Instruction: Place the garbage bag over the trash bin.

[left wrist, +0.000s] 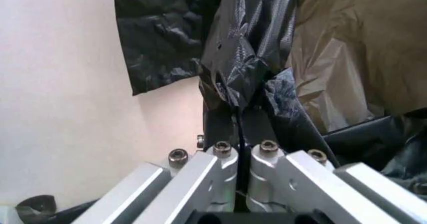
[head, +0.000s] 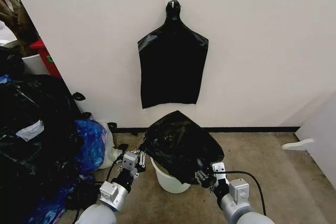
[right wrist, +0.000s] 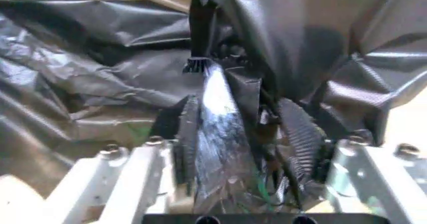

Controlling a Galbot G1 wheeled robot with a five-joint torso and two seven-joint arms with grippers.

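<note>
garbage bag [head: 181, 145], draped over trash bin [head: 168, 179], pinched at one edge by closed left gripper [head: 140, 158], right gripper [head: 202, 177] closing on opposite edge; bin sides uncovered, sleeving seemingly unfinished.

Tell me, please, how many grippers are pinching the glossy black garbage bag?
1. The left gripper clamps the glossy black garbage bag at its left edge, and the right gripper is closing on its lower right edge, beside the cream-white round plastic trash bin.
</note>
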